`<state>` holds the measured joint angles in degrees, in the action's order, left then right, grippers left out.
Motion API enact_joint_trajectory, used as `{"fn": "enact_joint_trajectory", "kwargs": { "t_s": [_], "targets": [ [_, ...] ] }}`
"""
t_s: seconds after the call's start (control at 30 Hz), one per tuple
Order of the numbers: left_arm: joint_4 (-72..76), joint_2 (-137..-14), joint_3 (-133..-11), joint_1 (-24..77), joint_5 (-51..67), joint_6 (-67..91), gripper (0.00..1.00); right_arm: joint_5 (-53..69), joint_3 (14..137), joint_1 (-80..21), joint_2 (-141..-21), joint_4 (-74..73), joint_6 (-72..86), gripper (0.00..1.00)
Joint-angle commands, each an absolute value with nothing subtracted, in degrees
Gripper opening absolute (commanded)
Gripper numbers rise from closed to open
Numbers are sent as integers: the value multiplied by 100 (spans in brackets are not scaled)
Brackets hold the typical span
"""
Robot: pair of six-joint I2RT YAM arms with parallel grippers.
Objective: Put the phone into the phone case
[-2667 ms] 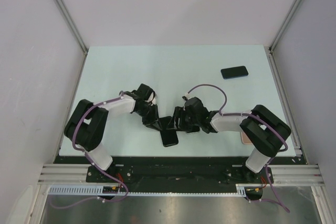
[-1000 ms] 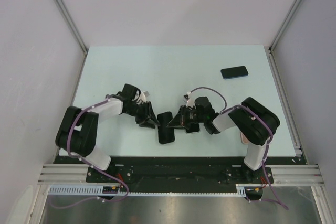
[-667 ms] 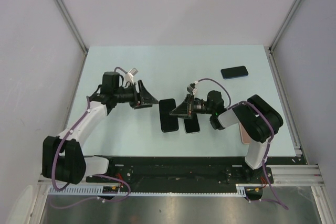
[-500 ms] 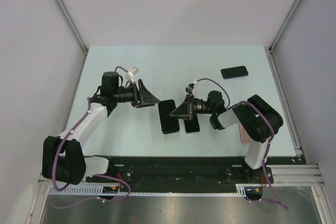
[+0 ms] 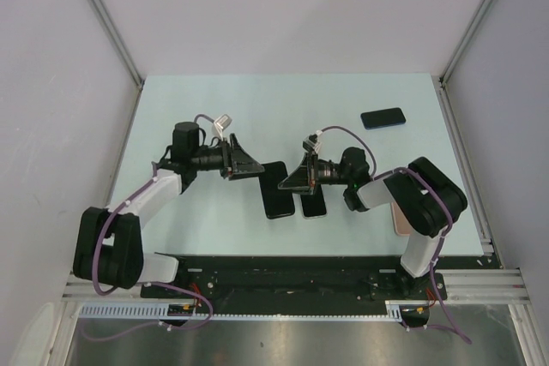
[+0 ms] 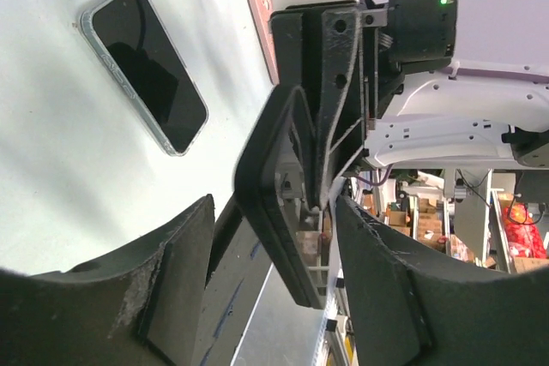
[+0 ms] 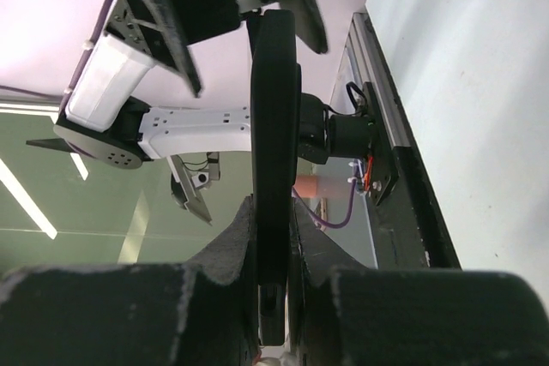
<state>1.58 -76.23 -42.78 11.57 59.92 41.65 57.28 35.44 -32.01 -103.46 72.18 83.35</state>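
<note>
Pale grey panel walls close in three sides, with slanting aluminium posts at the far corners. Between them lies the pale mint worktop, matte and plain. A black mounting rail runs along its 6 o'clock edge.

Both white-and-black arms reach in toward the middle. The left fingers stand wide apart, gripping nothing. They sit just at 10 o'clock of the thin black phone case; whether they touch it cannot be told. The right fingers are narrow and clamped on that case. It is lifted off the worktop near the centre and shows edge-on in the right wrist view.

A black-screened phone with a clear rim lies flat on the worktop just at 4 o'clock of the held case, under the right wrist. A second black phone lies flat well apart at 2 o'clock. A pink flat slab shows at 4 o'clock, half hidden by the right arm.
</note>
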Motion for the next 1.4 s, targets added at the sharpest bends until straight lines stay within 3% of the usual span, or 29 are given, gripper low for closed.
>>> {"fn": "enact_joint_trajectory", "kwargs": {
  "t_s": [0.0, 0.13, 0.23, 0.27, 0.4, 0.43, 0.53, 0.63, 0.7, 0.73, 0.8, 0.83, 0.9, 0.93, 1.03, 1.3, 1.37],
  "targets": [
    [721, -7796, -4192, 1239, 6328, 4333, 61, 5687, 3604, -3269, -9958, 9167, 8525, 2],
    [974, -7928, -4184, 1239, 6363, 4508, 54, 5643, 3604, -3366, -9932, 9167, 8604, 2],
    [1230, -7849, -4105, 1274, 6319, 4684, 43, 5616, 3604, -3427, -9905, 9158, 8640, 3],
    [1291, -7840, -4078, 1301, 6337, 4728, 31, 5616, 3612, -3419, -9879, 9158, 8640, 6],
    [1450, -7831, -4043, 1345, 6442, 4921, 6, 5555, 3604, -3445, -9949, 9158, 8648, 24],
    [1441, -7840, -4034, 1353, 6468, 4948, 0, 5546, 3604, -3437, -9958, 9158, 8666, 33],
    [1240, -7875, -4104, 1354, 6513, 4913, 0, 5485, 3604, -3419, -10072, 9149, 8675, 44],
    [608, -7928, -4297, 1371, 6434, 4563, 0, 5423, 3612, -3401, -10160, 9149, 8684, 45],
    [170, -7937, -4446, 1389, 6346, 4273, 0, 5388, 3604, -3393, -10204, 9149, 8701, 38],
    [80, -7928, -4473, 1389, 6328, 4202, 1, 5379, 3604, -3393, -10222, 9149, 8710, 23],
    [-182, -7884, -4526, 1380, 6302, 4079, 10, 5327, 3604, -3375, -10222, 9149, 8727, 11],
    [-211, -7858, -4526, 1380, 6293, 4069, 24, 5300, 3604, -3375, -10204, 9149, 8745, 6],
    [-228, -7735, -4483, 1389, 6319, 4069, 38, 5204, 3604, -3349, -10125, 9150, 8780, 4],
    [-229, -7691, -4413, 1380, 6319, 4069, 52, 5168, 3595, -3323, -10099, 9149, 8815, 3],
    [-123, -7498, -4210, 1467, 6372, 4139, 59, 4966, 3604, -3261, -10037, 9141, 8885, 4],
    [570, -7347, -3683, 1784, 6337, 4666, 57, 4693, 3656, -3252, -10335, 9149, 9044, 8],
    [694, -7383, -3639, 1802, 6354, 4798, 49, 4676, 3656, -3269, -10388, 9141, 9070, 13]
  ]
}}
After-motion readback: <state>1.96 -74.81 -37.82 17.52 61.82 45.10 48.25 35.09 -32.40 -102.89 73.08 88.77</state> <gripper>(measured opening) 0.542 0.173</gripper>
